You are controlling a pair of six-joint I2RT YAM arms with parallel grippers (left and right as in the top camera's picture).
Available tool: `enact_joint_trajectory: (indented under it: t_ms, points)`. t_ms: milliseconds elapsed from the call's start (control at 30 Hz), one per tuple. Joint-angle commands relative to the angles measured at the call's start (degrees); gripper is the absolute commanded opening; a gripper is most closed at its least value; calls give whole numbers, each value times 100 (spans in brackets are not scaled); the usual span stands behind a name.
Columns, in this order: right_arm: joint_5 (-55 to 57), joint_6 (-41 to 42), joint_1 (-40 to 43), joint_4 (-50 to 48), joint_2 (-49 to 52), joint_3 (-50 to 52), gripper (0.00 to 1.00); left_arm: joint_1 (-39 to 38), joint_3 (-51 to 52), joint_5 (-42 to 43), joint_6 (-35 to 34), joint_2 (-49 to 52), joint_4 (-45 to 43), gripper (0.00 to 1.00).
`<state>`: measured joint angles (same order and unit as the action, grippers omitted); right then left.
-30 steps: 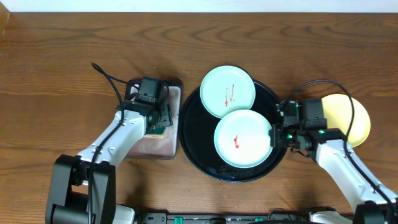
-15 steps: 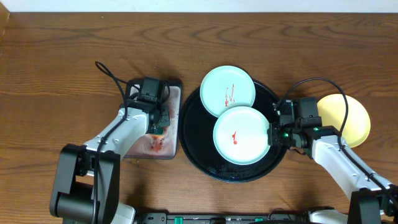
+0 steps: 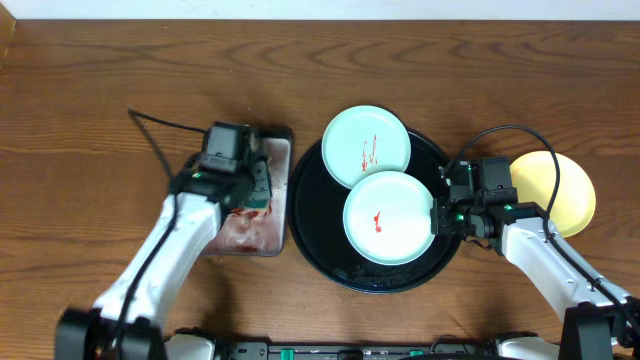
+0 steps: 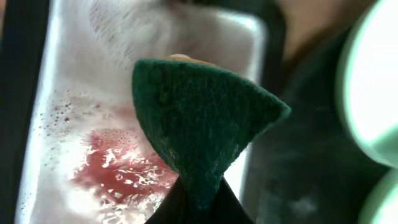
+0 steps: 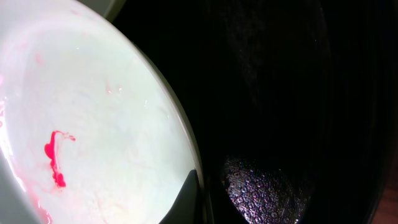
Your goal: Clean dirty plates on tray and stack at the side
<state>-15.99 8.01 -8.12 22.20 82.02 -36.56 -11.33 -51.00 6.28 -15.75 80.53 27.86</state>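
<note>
My left gripper [image 3: 258,192] is shut on a dark green sponge [image 4: 199,118], held above the small pinkish tray [image 3: 243,236], which carries a red sauce puddle [image 4: 118,171]. On the black tray [image 3: 312,225], one mint plate [image 3: 366,147] with red smears leans over the far rim. A second mint plate [image 3: 388,218] has a red smear [image 5: 55,160]. My right gripper [image 3: 438,218] is shut on that plate's right rim, one finger [image 5: 186,202] lying over its edge. The yellow plate [image 3: 562,190] lies on the table to the right.
Wet specks glisten on the black tray's floor [image 5: 267,186] beside the held plate. The left arm's cable [image 3: 160,125] trails over the table at the left. Bare wooden tabletop [image 3: 120,80] spreads to the left and back.
The left gripper closed on the sponge and lifted it off the small tray, uncovering the red puddle. The right gripper nudged its mint plate slightly up and left, then held still.
</note>
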Motion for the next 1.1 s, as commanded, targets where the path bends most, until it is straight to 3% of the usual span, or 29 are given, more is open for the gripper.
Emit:
enact_joint_trajectory:
  t_ms: [0,133,300,567,833,1067]
  points:
    - [59,-83,-24,-17,39,42,1,479,-33,1093,245,-254,-7,7]
    - [76,-83,-24,-26,39,42,1,1130,-33,2011,256,-444,-79,7]
    - [101,-105,-24,-31,39,42,1,1836,-26,3845,892,-590,-380,8]
    - [118,-125,-24,-17,39,42,1,2529,157,5453,2013,-608,-396,8]
    - [118,-127,-24,-15,39,42,1,2734,162,5525,2262,-608,-413,7]
    - [118,-144,-24,-15,39,42,1,2734,160,5630,2258,-619,-940,7]
